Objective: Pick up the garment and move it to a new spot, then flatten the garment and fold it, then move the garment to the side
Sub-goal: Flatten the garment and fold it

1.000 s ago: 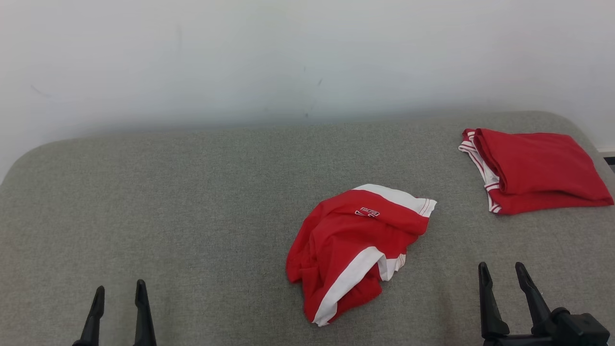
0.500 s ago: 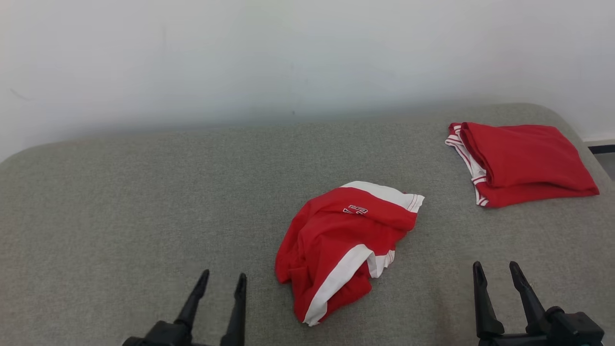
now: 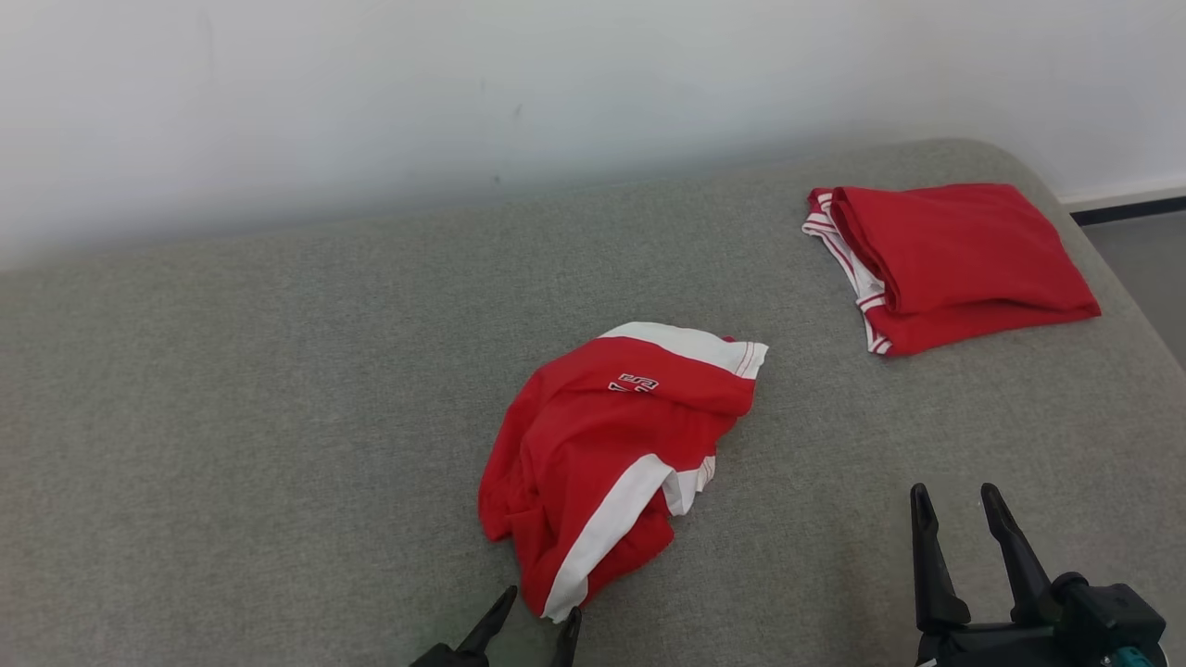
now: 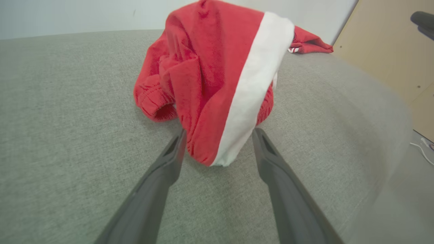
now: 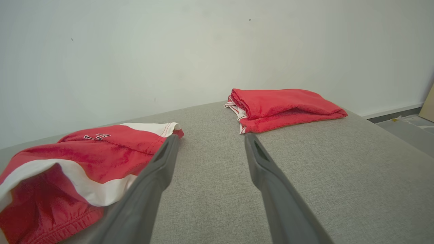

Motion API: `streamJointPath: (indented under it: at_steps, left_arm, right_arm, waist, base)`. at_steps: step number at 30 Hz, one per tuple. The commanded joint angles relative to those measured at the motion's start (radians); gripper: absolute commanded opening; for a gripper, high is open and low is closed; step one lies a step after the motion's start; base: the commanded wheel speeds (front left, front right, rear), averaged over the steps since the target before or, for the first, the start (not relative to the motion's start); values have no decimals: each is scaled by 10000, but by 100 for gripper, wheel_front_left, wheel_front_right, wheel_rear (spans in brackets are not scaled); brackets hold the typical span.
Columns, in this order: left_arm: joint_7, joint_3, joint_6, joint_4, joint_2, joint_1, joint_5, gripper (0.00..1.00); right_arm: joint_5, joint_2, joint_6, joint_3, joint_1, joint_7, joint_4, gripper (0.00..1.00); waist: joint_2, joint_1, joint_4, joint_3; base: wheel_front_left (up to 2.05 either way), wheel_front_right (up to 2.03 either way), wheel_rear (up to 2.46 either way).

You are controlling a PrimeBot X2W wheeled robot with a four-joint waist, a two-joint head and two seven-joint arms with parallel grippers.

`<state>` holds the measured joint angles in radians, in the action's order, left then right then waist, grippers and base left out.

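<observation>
- The left gripper (image 4: 220,132) had its 2 fingers spread wide and gripped nothing. The right gripper (image 3: 953,493) was also spread wide and empty.
- The garment (image 3: 602,435) was red cloth crumpled into a loose heap. It had a broad white band along 1 edge, a white strip with thin red lines at its far end, and a small white mark beside that strip.
- Counted: 2 grippers and 2 red pieces of clothing, 1 crumpled and 1 folded garment (image 3: 954,245).
- The crumpled piece's near, white-banded tip lay between the left fingertips, just beside both. Whether they touched it could not be told.
- It lay around the middle of the grey cushion (image 3: 232,371), to the left of the right gripper and apart from it.
- The folded garment lay at the far right, near the white wall (image 3: 371,93).
</observation>
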<state>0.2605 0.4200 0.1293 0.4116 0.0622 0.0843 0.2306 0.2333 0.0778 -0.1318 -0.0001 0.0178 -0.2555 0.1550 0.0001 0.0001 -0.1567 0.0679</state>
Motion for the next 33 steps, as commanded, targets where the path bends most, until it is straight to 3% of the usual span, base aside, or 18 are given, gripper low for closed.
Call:
streamJointPath:
  at_steps: [1,7,8,9,10,15,22,33]
  left_arm:
    - [11,122,10,255,44,269,15,100]
    - [32,309,-19,1403,20,867,102,100]
    - [36,265,-59,1636,14,980,138,51]
    - [41,262,-109,1824,9,1090,75,37]
    - [47,242,-176,1952,9,1213,14,0]
    - [44,-275,-406,1588,235,1485,17,0]
    - [48,-883,-722,80,1181,1373,-385,0]
    - [-385,-899,-1199,-1454,2170,263,-774,0]
  right_arm:
    - [19,25,23,-4,-91,-43,18,100]
    - [-21,-24,23,-31,-158,-83,61,100]
    - [-40,-37,23,-43,-163,-88,64,100]
    - [-40,-43,23,-63,-176,-83,78,100]
    - [-44,-45,23,-84,-185,-83,99,100]
    - [-63,-54,23,-215,-134,-96,165,100]
    - [0,-110,23,-176,54,-106,255,100]
    - [-53,-179,23,-257,210,-106,256,100]
  waist:
    - [-1,-1,-318,306]
    - [-1,-1,-583,515]
    - [-1,-1,-596,518]
    - [-1,-1,-601,509]
    - [-1,-1,-596,491]
    - [-1,-1,-344,273]
    - [-1,-1,297,-81]
    - [-1,-1,894,-329]
  base:
    - [0,0,0]
    - [0,0,0]
    - [0,0,0]
    - [0,0,0]
    - [0,0,0]
    - [0,0,0]
    - [0,0,0]
    - [0,0,0]
